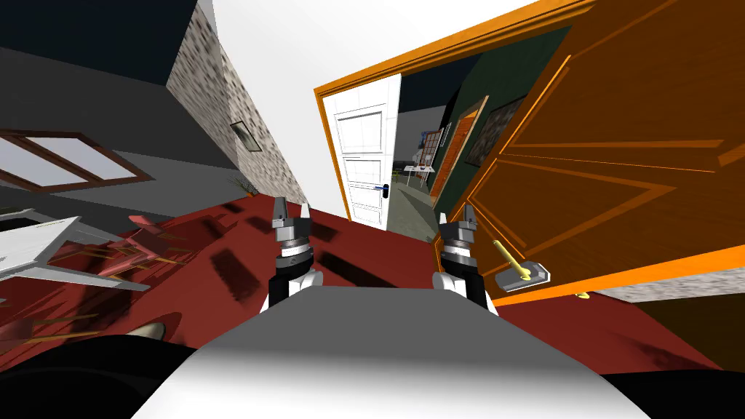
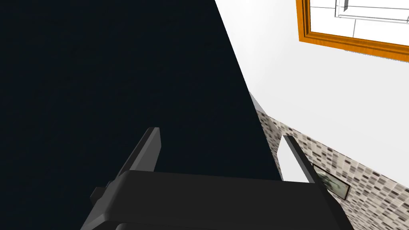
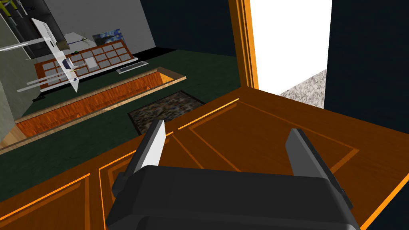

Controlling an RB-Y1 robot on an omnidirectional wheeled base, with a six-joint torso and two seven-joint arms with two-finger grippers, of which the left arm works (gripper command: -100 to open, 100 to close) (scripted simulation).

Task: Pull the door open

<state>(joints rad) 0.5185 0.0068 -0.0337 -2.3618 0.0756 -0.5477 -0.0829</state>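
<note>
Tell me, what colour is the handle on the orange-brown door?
Golden yellow handle, on a grey plate; head view shows it best.

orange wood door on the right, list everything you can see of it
The orange-brown wood-grain door has raised rectangular panels with brighter orange edges. It stands swung open from its orange frame. A yellow lever handle on a grey plate sits near its edge. The open right gripper hangs close, touching nothing.

door point(image 1: 618, 167): orange-brown wood, recessed panels, bright orange edging | state: swung wide open, leaf standing to the right | handle point(image 1: 507, 256): yellow lever on grey plate point(image 1: 538, 274), near the free edge | yellow bit below that edge: possibly far-side handle, unclear
</note>
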